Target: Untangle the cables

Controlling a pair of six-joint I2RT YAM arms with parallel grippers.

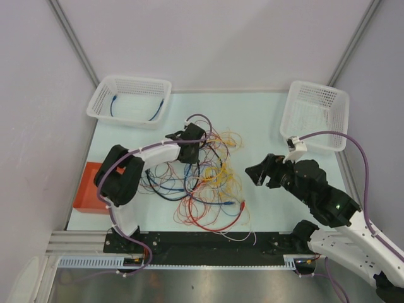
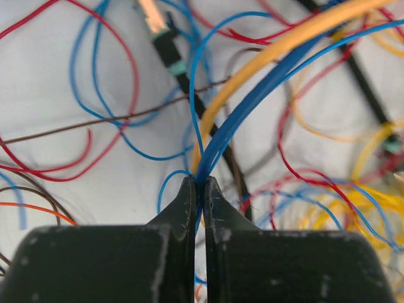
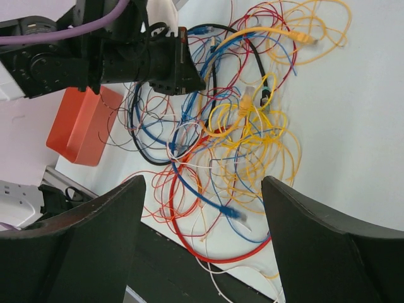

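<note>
Cables point(image 1: 205, 180) in tangle, blue cable point(image 2: 271, 85) tight in left claw point(image 2: 199, 185).

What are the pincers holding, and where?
The left pincer pinches a blue cable along its run, not at a plug; the right pincer holds nothing.

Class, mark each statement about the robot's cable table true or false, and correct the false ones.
1. The left gripper is shut on a blue cable. True.
2. The right gripper holds a yellow cable. False: its jaws stand open, holding nothing, beside the cable tangle.
3. The far-left white basket holds a loose blue cable. True.
4. The orange box sits within the tangle. False: it is at the left edge of the table, apart from the tangle.
</note>
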